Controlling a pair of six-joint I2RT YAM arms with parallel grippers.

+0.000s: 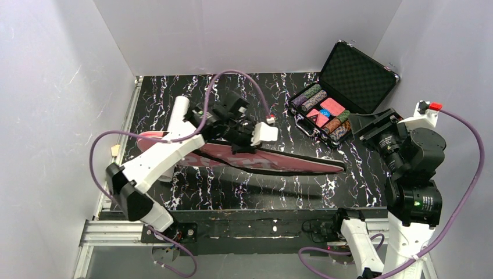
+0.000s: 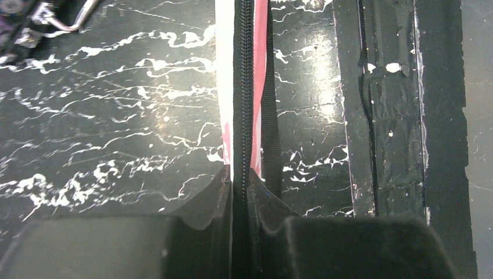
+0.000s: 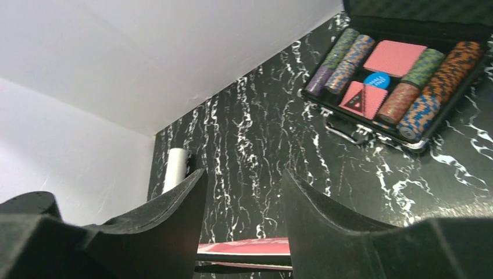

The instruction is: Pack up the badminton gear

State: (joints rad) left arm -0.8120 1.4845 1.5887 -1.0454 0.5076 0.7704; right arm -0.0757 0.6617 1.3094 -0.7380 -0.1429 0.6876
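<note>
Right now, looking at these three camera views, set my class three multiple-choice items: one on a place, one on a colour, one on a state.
1. Where on the table is the poker chip case?
A. far right B. near left C. centre
2. What colour is the zipper of the pink bag?
A. white B. black C. yellow
3. How is the right gripper?
A. shut on the bag B. shut on nothing C. open, holding nothing
Answers: 1 A, top view shows it by the right wall; 2 B, left wrist view shows black teeth; 3 C, its fingers stand apart, nothing between.
</note>
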